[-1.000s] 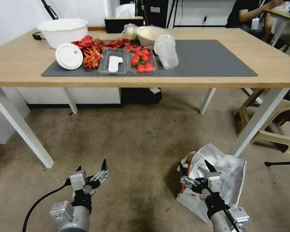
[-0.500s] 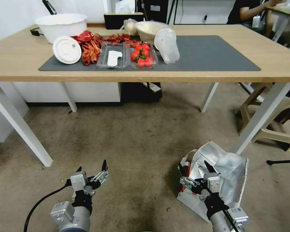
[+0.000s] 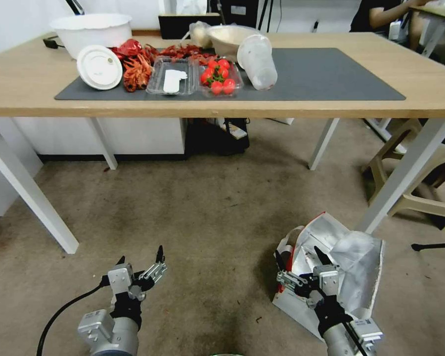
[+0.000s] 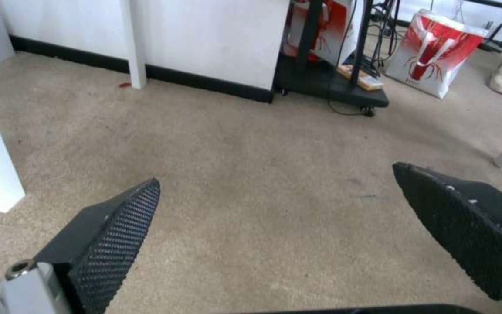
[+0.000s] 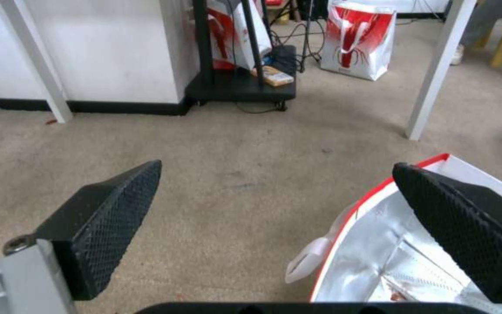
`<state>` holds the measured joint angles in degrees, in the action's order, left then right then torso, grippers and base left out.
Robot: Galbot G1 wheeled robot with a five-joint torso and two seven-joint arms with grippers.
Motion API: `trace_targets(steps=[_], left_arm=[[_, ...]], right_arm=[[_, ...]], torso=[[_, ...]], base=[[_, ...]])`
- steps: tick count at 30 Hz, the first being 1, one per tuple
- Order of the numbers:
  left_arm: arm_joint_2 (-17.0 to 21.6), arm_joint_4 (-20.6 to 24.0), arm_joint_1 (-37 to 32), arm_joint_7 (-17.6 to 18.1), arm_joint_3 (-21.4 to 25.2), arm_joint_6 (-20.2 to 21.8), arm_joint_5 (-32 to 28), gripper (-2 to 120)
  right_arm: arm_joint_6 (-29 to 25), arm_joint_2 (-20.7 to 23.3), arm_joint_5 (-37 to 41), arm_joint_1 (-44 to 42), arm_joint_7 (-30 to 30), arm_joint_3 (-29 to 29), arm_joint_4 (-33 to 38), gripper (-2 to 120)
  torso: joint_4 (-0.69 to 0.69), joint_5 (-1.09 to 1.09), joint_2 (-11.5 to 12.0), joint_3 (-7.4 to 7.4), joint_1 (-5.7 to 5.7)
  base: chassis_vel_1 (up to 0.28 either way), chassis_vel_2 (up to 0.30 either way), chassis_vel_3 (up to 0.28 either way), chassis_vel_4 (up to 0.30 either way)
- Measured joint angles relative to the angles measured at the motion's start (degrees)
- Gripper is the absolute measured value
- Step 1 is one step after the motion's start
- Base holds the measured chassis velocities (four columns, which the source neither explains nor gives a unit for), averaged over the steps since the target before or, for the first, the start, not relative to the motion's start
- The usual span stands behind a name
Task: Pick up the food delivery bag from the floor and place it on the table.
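The food delivery bag (image 3: pixel 348 262), white with red edges and silver foil lining, stands open on the floor (image 3: pixel 207 217) at the lower right, beside a white table leg. My right gripper (image 3: pixel 299 257) is open just above the bag's near left rim, with one finger over the foil opening (image 5: pixel 379 244) and the other over carpet. A white handle (image 5: pixel 309 261) hangs off the rim below my right gripper (image 5: pixel 278 164). My left gripper (image 3: pixel 139 257) hangs open over bare carpet at the lower left, and my left gripper (image 4: pixel 277 173) holds nothing. The table (image 3: pixel 420 74) with its grey mat (image 3: pixel 321 74) spans the top.
The mat's left half holds a white bowl (image 3: pixel 91 29), a lid (image 3: pixel 99 66), red crayfish (image 3: pixel 138 69), a tomato tray (image 3: pixel 220 81) and a tipped plastic cup (image 3: pixel 257 62). White table legs (image 3: pixel 405 173) and a beige stool (image 3: pixel 430 198) stand at the right. Another red-and-white bag (image 5: pixel 358 39) sits beyond the table.
The whole head picture has shifted, so the camera has moved and the tabletop now sits higher in view. Both grippers keep the same open stance, and the bag has not been touched.
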<state>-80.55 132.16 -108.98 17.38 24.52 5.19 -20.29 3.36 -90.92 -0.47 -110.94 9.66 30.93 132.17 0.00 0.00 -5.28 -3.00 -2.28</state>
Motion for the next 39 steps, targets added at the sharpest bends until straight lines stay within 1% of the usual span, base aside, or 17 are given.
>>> trace_targets(steps=[3,7,9,11,12,14,18,23,26,28,30,32,34,35,36,37,39], left_arm=[[0.0,0.0,0.0,0.0,0.0,0.0,0.0,100],[0.0,0.0,0.0,0.0,0.0,0.0,0.0,100],[0.0,0.0,0.0,0.0,0.0,0.0,0.0,100],[0.0,0.0,0.0,0.0,0.0,-0.1,0.0,100],[0.0,-0.1,0.0,0.0,0.0,-0.1,0.0,100],[0.0,-0.2,0.0,0.0,0.0,-0.1,0.0,100],[0.0,-0.2,0.1,-0.1,0.0,-0.2,0.0,100],[0.0,-0.5,0.1,-0.1,0.0,-0.3,0.0,100],[0.0,-1.1,0.3,-0.3,0.0,-1.2,0.0,100],[0.1,-2.0,0.4,-1.6,0.1,-3.4,0.7,100],[0.1,-2.1,0.4,-1.9,0.2,-3.6,0.8,100],[0.3,-2.2,0.4,-2.9,0.2,-4.2,1.9,100],[0.3,-2.3,0.5,-3.0,0.2,-4.3,2.0,100],[0.4,-2.4,0.7,-3.0,0.1,-4.6,2.2,100],[0.4,-2.4,0.7,-3.0,0.1,-4.6,2.2,100],[0.4,-2.5,0.7,-3.1,0.0,-4.8,2.3,100],[0.6,-2.7,0.9,-3.1,-0.2,-5.3,2.3,100]], right_arm=[[0.0,0.0,-0.1,0.0,0.0,0.0,0.0,100],[0.0,0.0,-0.1,-0.1,0.0,0.0,0.1,100],[-0.1,0.0,-0.1,-0.1,0.0,0.0,0.1,100],[-0.1,0.0,-0.1,-0.1,0.0,0.0,0.2,100],[-0.1,0.0,-0.1,-0.1,0.0,0.0,0.2,100],[-0.1,-0.1,-0.1,-0.1,-0.1,0.1,0.2,100],[-0.1,-0.1,-0.1,-0.1,-0.1,0.1,0.2,100],[-0.1,-0.1,-0.1,-0.1,-0.1,0.1,0.1,100],[-0.2,-0.1,-0.1,-0.1,-0.2,0.1,0.1,100],[-0.6,-0.1,-0.1,-0.4,-0.4,0.1,1.5,100],[-0.7,-0.1,-0.1,-0.4,-0.4,0.2,1.9,100],[-0.4,0.3,0.0,-0.3,-0.9,1.8,4.3,100],[-0.1,0.5,0.1,-0.1,-1.4,2.3,4.7,100],[1.0,1.4,0.1,0.3,-3.1,3.7,4.9,100],[1.0,1.4,0.1,0.3,-3.1,3.7,4.9,100],[1.6,2.3,0.3,0.7,-4.3,4.5,4.7,100],[4.1,5.7,3.7,1.9,-6.9,7.9,3.6,100]], torso=[[0.0,0.0,0.9,0.8,0.13],[0.0,0.0,1.3,1.16,0.14],[0.0,0.0,2.1,1.97,0.17],[0.0,0.0,2.4,2.23,0.18],[0.0,0.0,3.0,2.8,0.21],[0.0,0.0,3.4,3.0,0.3],[0.0,0.0,3.9,2.99,0.41],[0.0,0.0,4.0,2.99,0.44],[0.0,0.0,4.0,2.99,0.44],[0.0,-0.01,4.0,2.99,0.44],[0.0,-0.01,3.9,2.99,0.44],[0.0,0.0,3.8,3.0,0.44],[0.0,0.0,3.8,3.0,0.43],[0.0,0.0,3.8,3.0,0.43],[0.0,0.0,3.8,3.0,0.43],[-0.01,0.01,3.8,2.99,0.42],[0.0,0.02,3.7,3.0,0.41]], base=[[0.0,0.0,0.0,0.0],[0.0,0.0,0.0,0.0],[0.0,0.0,0.0,0.0],[0.0,0.0,0.0,0.0],[0.0,0.0,0.0,0.0],[0.0,0.0,0.0,0.0],[0.0,0.0,0.0,0.0],[0.0,0.0,0.0,0.0],[0.0,0.0,0.0,0.0],[0.0,0.0,0.0,0.0],[0.0,0.0,0.0,0.0],[0.0,0.0,0.0,0.0],[0.0,0.0,0.0,0.0],[0.0,0.0,0.0,0.0],[0.0,0.0,0.0,0.0],[0.0,0.0,0.0,0.0],[0.0,0.0,0.0,0.0]])
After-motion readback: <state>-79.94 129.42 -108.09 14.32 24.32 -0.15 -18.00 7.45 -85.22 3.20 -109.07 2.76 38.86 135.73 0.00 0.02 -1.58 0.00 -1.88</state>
